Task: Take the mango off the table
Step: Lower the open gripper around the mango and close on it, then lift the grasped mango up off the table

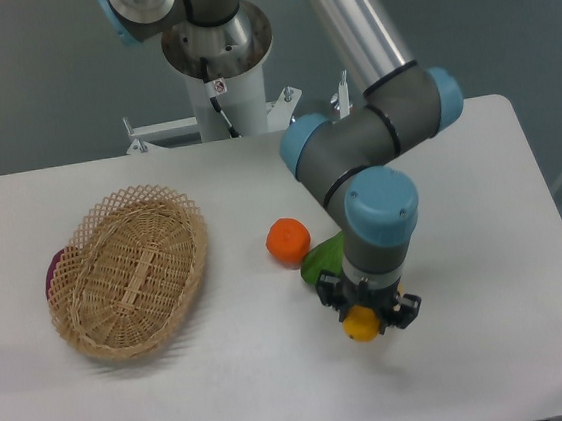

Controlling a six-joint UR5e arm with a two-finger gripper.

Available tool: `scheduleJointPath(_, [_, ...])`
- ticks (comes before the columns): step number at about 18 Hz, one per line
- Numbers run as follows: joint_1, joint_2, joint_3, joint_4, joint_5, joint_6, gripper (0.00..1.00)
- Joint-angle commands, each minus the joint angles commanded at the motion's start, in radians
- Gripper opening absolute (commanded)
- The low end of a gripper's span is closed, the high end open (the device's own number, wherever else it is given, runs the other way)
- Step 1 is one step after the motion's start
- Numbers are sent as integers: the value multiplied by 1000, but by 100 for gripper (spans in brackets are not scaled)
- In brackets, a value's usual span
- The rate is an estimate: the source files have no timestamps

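Mango directly under our gripper, toward the table's near edge

Nearest the near edge of the table [497, 349], we see the mango [362, 327] sitting between the fingers of our gripper [369, 313], which points straight down over it; the black fingers flank the yellow fruit on both sides, narrowed around it, though we cannot tell whether they actually press on it or whether it rests on the tabletop. Only a small part of the mango shows beneath the wrist, so its long axis is hidden from us. Just beyond it lies a green vegetable [322, 258], then an orange [288, 241]. Well apart, toward the left edge, sits a wicker basket [131, 269] with a dark purple item [53, 267] against its left side.
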Motion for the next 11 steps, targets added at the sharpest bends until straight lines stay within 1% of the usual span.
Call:
scheduleJointPath(2, [14, 18, -2, -15, 5, 20, 48])
scheduleJointPath(5, [41, 40, -5, -15, 5, 71, 48])
scheduleJointPath(8, [64, 52, 0, -17, 5, 124, 49])
scheduleJointPath(11, [75, 52, 3, -15, 5, 153, 49])
